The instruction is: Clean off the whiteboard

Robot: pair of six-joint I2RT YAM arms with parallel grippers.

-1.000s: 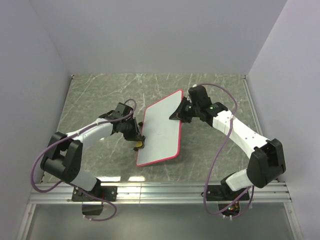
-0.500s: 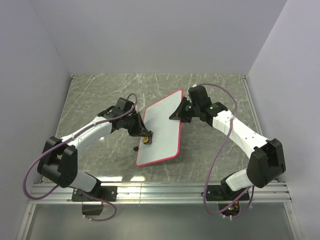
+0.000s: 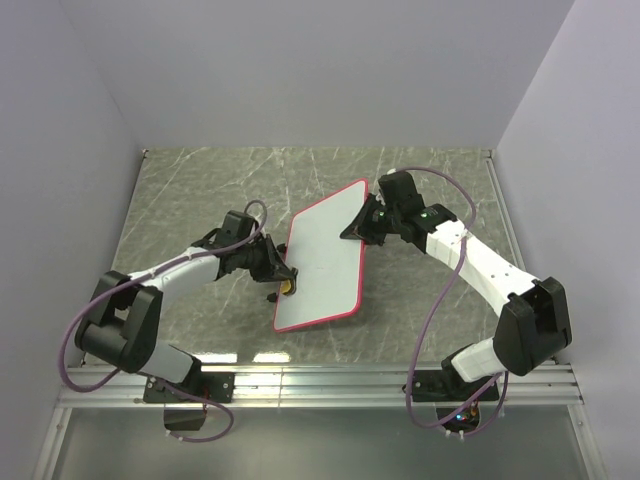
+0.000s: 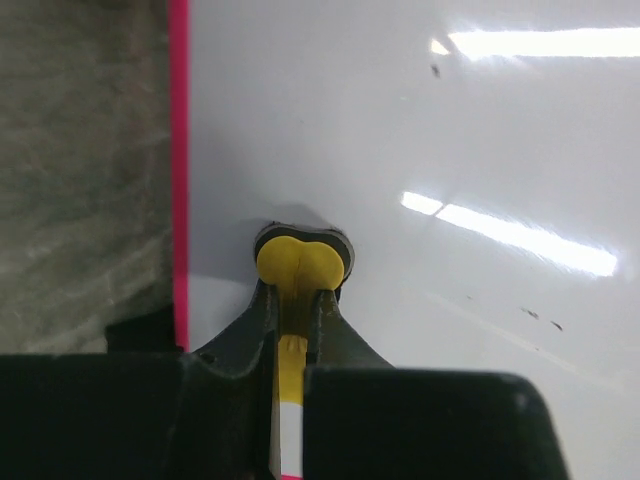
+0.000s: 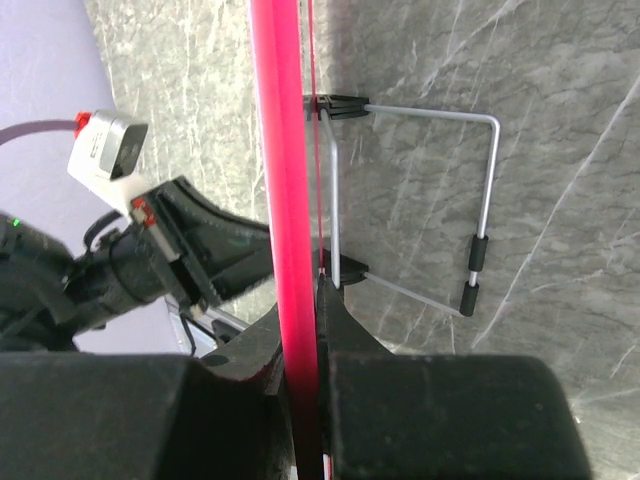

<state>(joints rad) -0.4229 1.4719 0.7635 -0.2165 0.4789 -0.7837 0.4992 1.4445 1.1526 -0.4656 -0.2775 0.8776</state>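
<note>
The left tool gripped a yellow eraser against the whiteboard near its edge. The right tool clamped the board's pink rim.

Up top, the fixed camera sits high behind both arm bases, looking down and forward across the table, far enough back to take in the whole whiteboard and both arms. Down on the left wrist, the lens looks out along the left gripper, very close over the board's white face, with the pink rim running up the left side and the yellow eraser dead centre. The right wrist camera looks along the right gripper, edge-on to the board, so the rim becomes one red stripe. Beyond it the left arm appears. All three views share the whiteboard.
</note>
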